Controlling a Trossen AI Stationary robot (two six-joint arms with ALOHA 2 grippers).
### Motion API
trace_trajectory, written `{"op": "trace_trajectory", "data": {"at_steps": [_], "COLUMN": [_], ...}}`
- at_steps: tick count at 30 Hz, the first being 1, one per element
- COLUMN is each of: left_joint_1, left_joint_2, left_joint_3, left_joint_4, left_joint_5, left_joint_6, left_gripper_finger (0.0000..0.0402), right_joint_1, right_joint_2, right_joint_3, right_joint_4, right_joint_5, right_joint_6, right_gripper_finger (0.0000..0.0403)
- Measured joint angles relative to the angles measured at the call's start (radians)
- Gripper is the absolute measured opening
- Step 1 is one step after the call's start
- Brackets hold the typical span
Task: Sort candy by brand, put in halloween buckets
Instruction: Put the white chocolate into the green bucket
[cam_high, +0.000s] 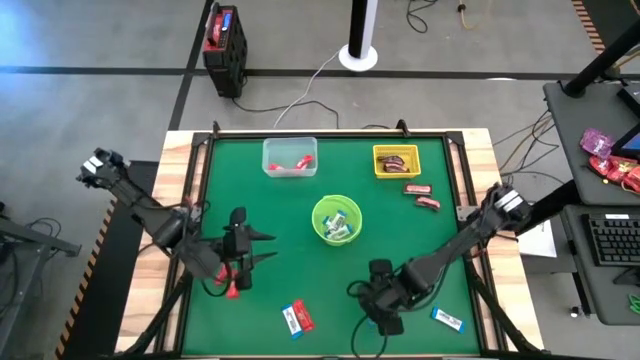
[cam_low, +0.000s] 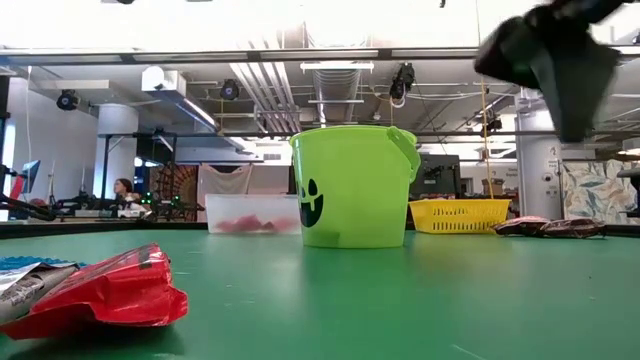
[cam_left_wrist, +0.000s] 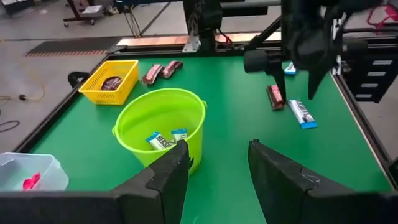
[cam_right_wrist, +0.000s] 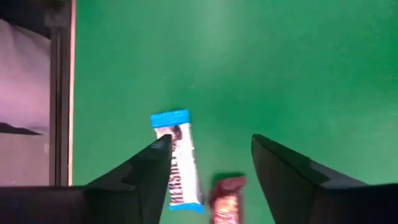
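Observation:
My right gripper (cam_right_wrist: 211, 155) is open and points down near the table's near edge (cam_high: 385, 318). It hovers over a blue-and-white bar (cam_right_wrist: 178, 163) and a red-brown bar (cam_right_wrist: 227, 199) lying flat on the mat; the left wrist view shows both under it (cam_left_wrist: 303, 114) (cam_left_wrist: 275, 96). My left gripper (cam_left_wrist: 217, 162) is open and level, left of the lime-green bowl (cam_high: 337, 220), which holds blue-and-white bars (cam_left_wrist: 161, 140). The clear box (cam_high: 290, 155) holds red candy. The yellow basket (cam_high: 396, 160) holds a dark brown bar.
A red bar and a blue-and-white bar (cam_high: 295, 317) lie near the near edge, close to the low camera (cam_low: 100, 290). Another blue-and-white bar (cam_high: 448, 319) lies right of my right gripper. Two dark brown bars (cam_high: 422, 195) sit beside the basket. A raised dark frame rims the mat.

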Motion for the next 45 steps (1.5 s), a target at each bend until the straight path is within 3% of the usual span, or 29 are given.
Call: {"op": "trace_trajectory", "data": {"at_steps": [6, 12, 19, 26, 31, 38, 45], "left_joint_1": [-0.009, -0.008, -0.007, 0.001, 0.017, 0.038, 0.041], "left_joint_2": [0.008, 0.008, 0.008, 0.008, 0.008, 0.007, 0.007], "left_joint_3": [0.000, -0.001, -0.001, -0.001, -0.001, -0.001, -0.002], "left_joint_4": [-0.004, 0.007, 0.017, 0.021, 0.021, 0.021, 0.021], "left_joint_5": [-0.004, -0.007, -0.089, -0.107, -0.108, -0.108, -0.108], "left_joint_6": [0.010, 0.100, 0.201, 0.263, 0.265, 0.275, 0.279], "left_gripper_finger": [0.0150, 0.0150, 0.0150, 0.0150, 0.0150, 0.0150, 0.0150], "right_joint_1": [0.069, 0.095, 0.095, 0.095, 0.095, 0.094, 0.088], "right_joint_2": [0.087, 0.138, 0.161, 0.217, 0.219, 0.202, 0.172], "right_joint_3": [0.013, 0.013, 0.013, 0.015, 0.014, 0.012, 0.009], "right_joint_4": [-0.005, -0.008, -0.015, -0.020, -0.021, -0.012, -0.004], "right_joint_5": [-0.039, -0.045, -0.046, -0.041, -0.039, -0.044, -0.029], "right_joint_6": [0.090, 0.178, 0.205, 0.178, 0.174, 0.166, 0.167], "right_gripper_finger": [0.0248, 0.0255, 0.0236, 0.0210, 0.0171, 0.0061, 0.0035]}}
